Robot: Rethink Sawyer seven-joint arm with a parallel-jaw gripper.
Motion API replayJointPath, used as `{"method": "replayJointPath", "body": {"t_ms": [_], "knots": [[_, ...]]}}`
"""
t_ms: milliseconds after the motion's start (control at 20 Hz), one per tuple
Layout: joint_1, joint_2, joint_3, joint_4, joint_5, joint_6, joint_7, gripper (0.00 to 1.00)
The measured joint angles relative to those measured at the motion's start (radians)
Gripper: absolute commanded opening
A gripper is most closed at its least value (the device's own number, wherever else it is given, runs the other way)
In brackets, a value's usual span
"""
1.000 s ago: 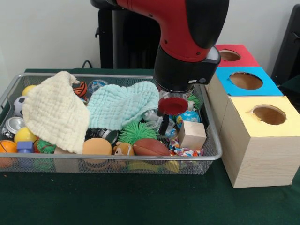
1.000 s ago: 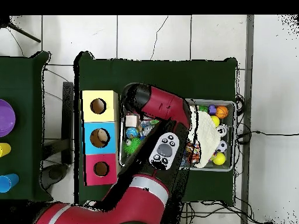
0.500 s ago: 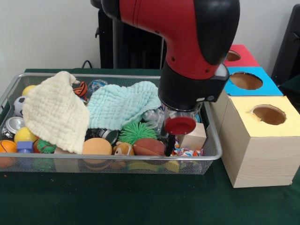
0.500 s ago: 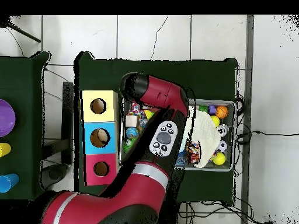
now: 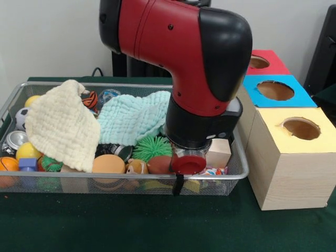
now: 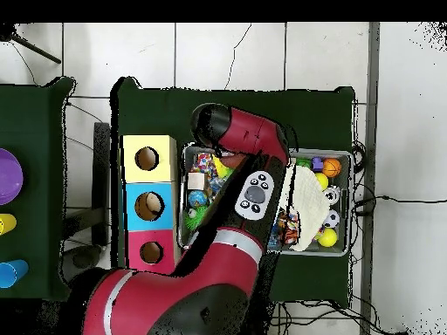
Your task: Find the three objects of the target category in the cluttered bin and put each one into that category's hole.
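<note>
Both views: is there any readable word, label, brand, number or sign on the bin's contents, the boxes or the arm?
None can be read.
Button pad on the arm: small marks, too small to read.
Can at the bin's end: any print too blurred to read.
Yellow box, blue box, red box: plain coloured tops with holes, no text.

Lighting: even, diffuse and bright in both views; you cannot tell the source from either. Glare: you see a soft sheen on the red arm shell point(image 5: 157, 37) toward 12 o'clock in the front view. Shadows: soft and short under the wire bin point(image 5: 52, 184) and beside the wooden boxes point(image 5: 289, 173) at 4 o'clock. Focus: you get mild softness throughout the front view; overhead detail is coarse.
</note>
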Motion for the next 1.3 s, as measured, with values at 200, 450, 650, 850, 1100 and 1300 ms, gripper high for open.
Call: {"method": "replayJointPath", "body": {"t_ms": [200, 450, 650, 850, 1100, 1300], "knots": [[-0.002, -0.006, 0.0, 0.008, 0.001, -0.001, 0.0, 1.0], [-0.001, -0.02, 0.003, 0.038, 0.001, -0.033, 0.0, 1.0], [0.008, -0.045, 0.003, 0.088, 0.002, -0.073, 0.0, 1.0], [0.027, -0.082, 0.003, 0.147, 0.003, -0.08, 0.0, 1.0], [0.047, -0.115, 0.003, 0.196, 0.003, -0.08, 0.0, 1.0], [0.057, -0.124, 0.003, 0.212, 0.003, -0.08, 0.0, 1.0]]}}
